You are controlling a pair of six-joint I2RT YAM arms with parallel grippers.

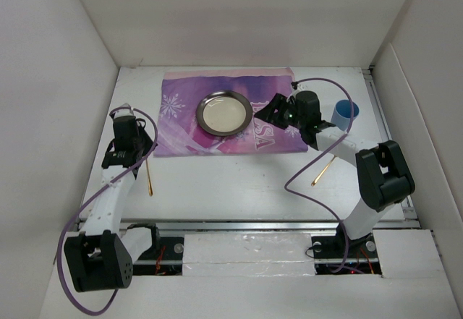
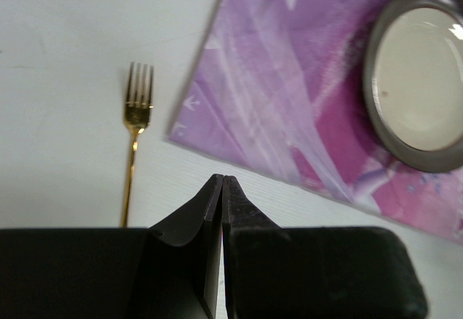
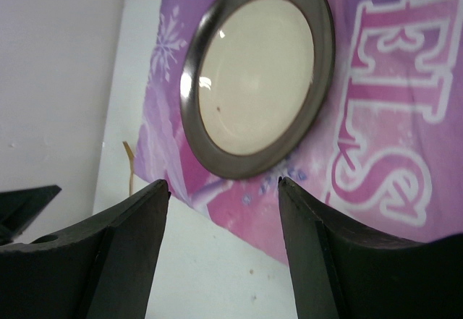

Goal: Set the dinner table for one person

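Lying on smooth white dinner table [image 1: 239,189], slim gold fork [image 2: 137,105], left gripper [image 2: 221,181] clenched, right gripper [image 3: 223,182] released

I've got the top camera looking down on the whole table [image 1: 239,181] from behind the arms [image 1: 108,203]. Left wrist looks low across the mat [image 2: 289,102]; right wrist sits closer in. All three share the plate [image 2: 423,73].

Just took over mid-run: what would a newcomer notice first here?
The purple snowflake mat at the far middle of the white table stands out, with a round metal-rimmed plate lying on it. A gold fork lies on bare table left of the mat, and the right tool hangs open over the mat beside the plate.
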